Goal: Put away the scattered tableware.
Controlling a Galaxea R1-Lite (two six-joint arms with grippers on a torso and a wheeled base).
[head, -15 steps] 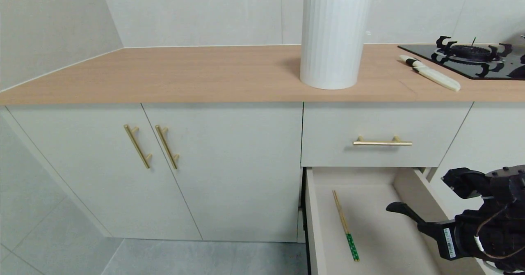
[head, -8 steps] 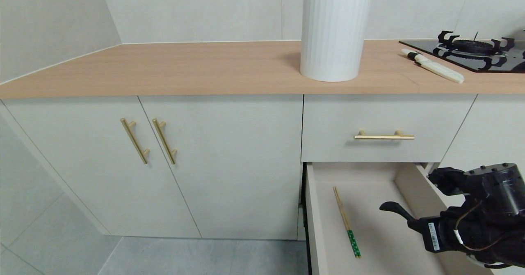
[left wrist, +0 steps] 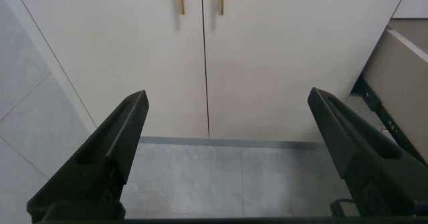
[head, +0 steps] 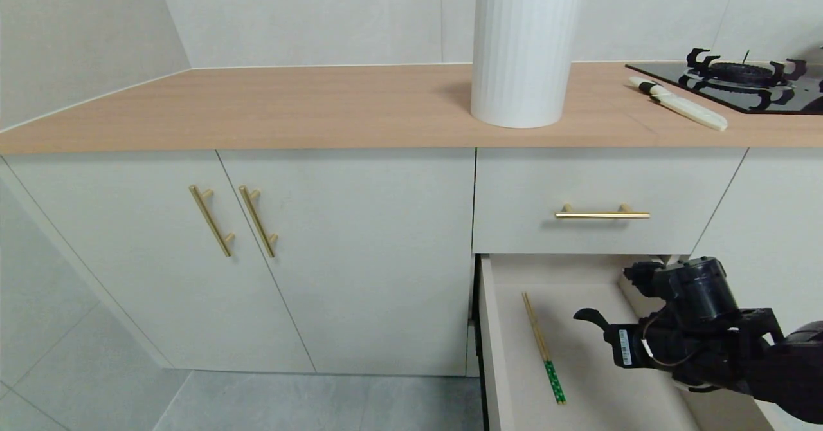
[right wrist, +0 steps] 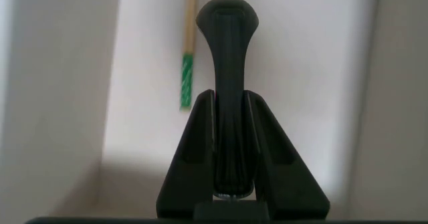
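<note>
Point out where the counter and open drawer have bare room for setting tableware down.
The countertop is bare from the left wall to the white container. In the drawer, floor is free right of the chopsticks, where the right gripper hangs. Crowded: the counter's right end, with knife and stove.

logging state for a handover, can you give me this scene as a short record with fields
drawer: lower white drawer, pulled open
inside it: wooden chopsticks with green ends, lying flat
on the wooden counter: cream knife, tall white ribbed cylinder
right gripper: shut, empty, above the drawer
left gripper: open, empty, facing the white cabinet doors
</note>
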